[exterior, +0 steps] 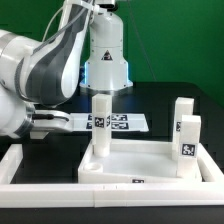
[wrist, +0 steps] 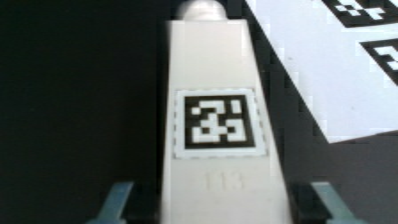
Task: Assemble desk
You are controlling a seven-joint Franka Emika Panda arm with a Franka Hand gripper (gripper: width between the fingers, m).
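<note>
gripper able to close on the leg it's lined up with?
Yes. In the wrist view the leg lies between the gripper's fingers, which have closed onto it.

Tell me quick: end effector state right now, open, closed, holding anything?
End effector: closed, its fingers on either side of a white leg block lying flat; gripping it.

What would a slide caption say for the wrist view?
Closed gripper grips a tagged desk leg lying flat, marker board beside it.
</note>
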